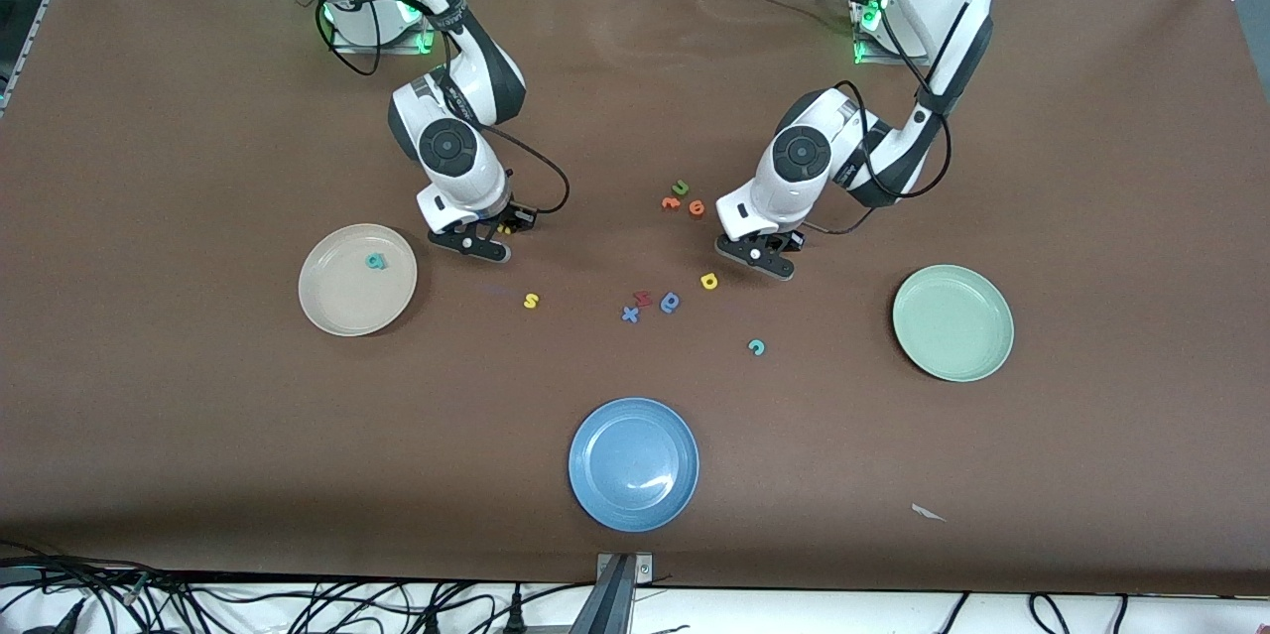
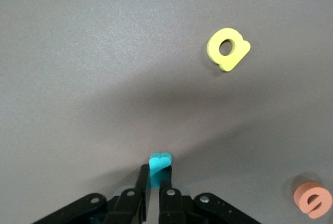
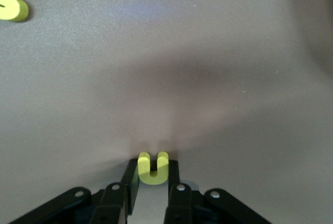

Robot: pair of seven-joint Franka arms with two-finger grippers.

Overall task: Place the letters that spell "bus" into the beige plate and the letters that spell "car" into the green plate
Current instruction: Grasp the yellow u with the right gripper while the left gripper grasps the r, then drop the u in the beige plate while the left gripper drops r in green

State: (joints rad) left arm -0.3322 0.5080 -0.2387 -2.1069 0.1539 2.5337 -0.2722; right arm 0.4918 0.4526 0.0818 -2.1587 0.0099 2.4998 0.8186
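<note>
My right gripper (image 3: 152, 171) is shut on the yellow "u" (image 3: 153, 168), low over the table beside the beige plate (image 1: 337, 312). A teal "b" (image 1: 374, 261) lies in that plate. The yellow "s" (image 1: 531, 300) lies nearer the front camera than the right gripper (image 1: 493, 237). My left gripper (image 2: 156, 177) is shut on a teal letter (image 2: 160, 160) held on edge, the "r", low over the table. The yellow "a" (image 2: 228, 49) lies close to the left gripper (image 1: 769, 254). The teal "c" (image 1: 756, 347) lies nearer the camera. The green plate (image 1: 952, 321) holds nothing.
A blue plate (image 1: 633, 463) sits near the front edge. A green "u" (image 1: 680, 187) and two orange letters (image 1: 671, 203) lie toward the bases. A red letter (image 1: 642, 297), a blue "x" (image 1: 630, 315) and a blue rounded letter (image 1: 671, 302) cluster mid-table.
</note>
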